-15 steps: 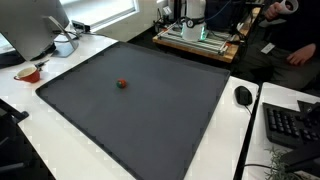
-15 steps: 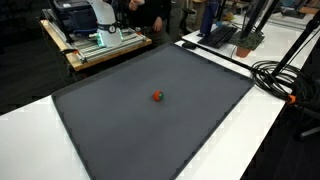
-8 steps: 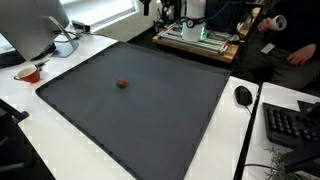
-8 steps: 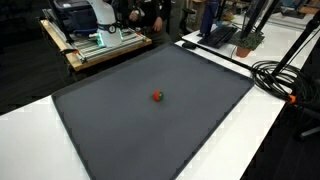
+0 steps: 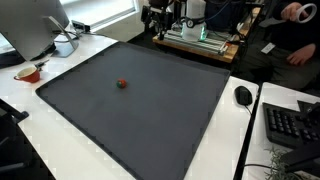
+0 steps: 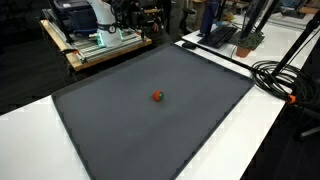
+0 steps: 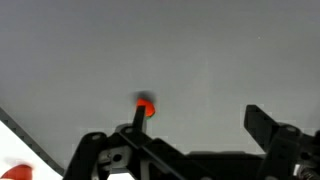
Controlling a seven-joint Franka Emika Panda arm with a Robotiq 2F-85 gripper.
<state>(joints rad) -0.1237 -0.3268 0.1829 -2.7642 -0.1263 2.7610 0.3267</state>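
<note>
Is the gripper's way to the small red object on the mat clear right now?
Probably yes. The small red object lies alone on the dark mat, with nothing near it in either exterior view. The gripper is open and apart from it, and the wrist view shows nothing between them.

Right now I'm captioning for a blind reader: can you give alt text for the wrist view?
A small red object lies on a grey mat, close above one of the dark fingers of the open claw, which spans the bottom edge. A strip of white table shows at the lower left.
</note>
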